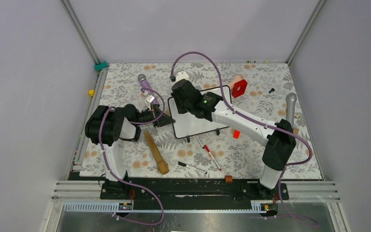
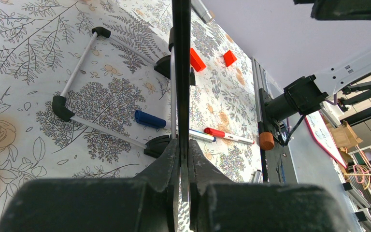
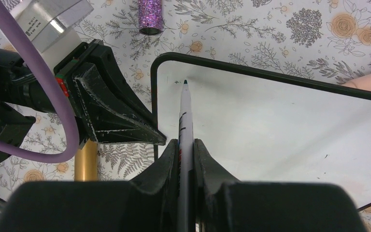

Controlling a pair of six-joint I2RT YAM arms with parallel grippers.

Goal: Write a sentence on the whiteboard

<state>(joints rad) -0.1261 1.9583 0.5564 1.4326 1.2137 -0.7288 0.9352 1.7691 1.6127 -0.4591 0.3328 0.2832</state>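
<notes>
The whiteboard (image 1: 199, 117) is raised above the flowered table, white face up in a thin black frame. My left gripper (image 1: 165, 119) is shut on its left edge; the left wrist view shows that edge (image 2: 181, 72) end-on, running up from between the closed fingers (image 2: 166, 162). My right gripper (image 3: 186, 143) is shut on a white marker (image 3: 185, 116). The marker's dark tip hovers near the top left corner of the whiteboard (image 3: 270, 125). No sentence is in view on the board; only a tiny speck shows beside the tip.
A wooden stick (image 1: 156, 152) lies near the left arm. Loose markers (image 1: 211, 153) (image 1: 192, 167) lie in front of the board. A red block (image 1: 239, 88), a small red piece (image 1: 235, 134), a purple glitter cylinder (image 1: 143, 79) and a grey cylinder (image 1: 290, 108) sit around it.
</notes>
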